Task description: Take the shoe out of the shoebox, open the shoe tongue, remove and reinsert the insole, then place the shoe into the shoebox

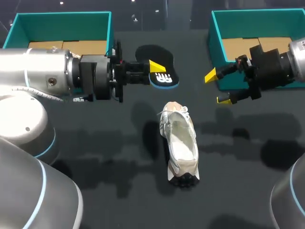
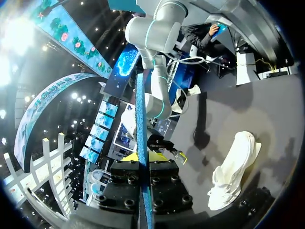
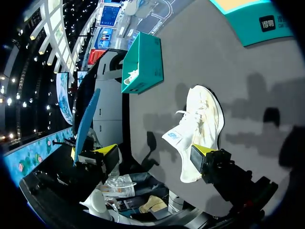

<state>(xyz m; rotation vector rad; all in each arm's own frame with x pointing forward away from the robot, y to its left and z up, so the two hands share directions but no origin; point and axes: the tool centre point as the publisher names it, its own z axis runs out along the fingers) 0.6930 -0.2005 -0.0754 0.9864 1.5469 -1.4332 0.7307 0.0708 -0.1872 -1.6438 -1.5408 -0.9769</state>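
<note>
Head view: left pincer (image 1: 155,71) grips the black insole (image 1: 165,79), seemingly by its edge; right pincer (image 1: 217,88) gapes open; white shoe (image 1: 181,143) lies on the worktop (image 1: 238,162).

From above and behind, my head camera looks down on the bench (image 1: 95,143); my wrist cameras face each other, nearer, all three sharing the shoe (image 1: 182,143).

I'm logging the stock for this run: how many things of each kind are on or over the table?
Teal shoeboxes: 2
White shoes: 2
Insole: 1
Total: 5
</note>
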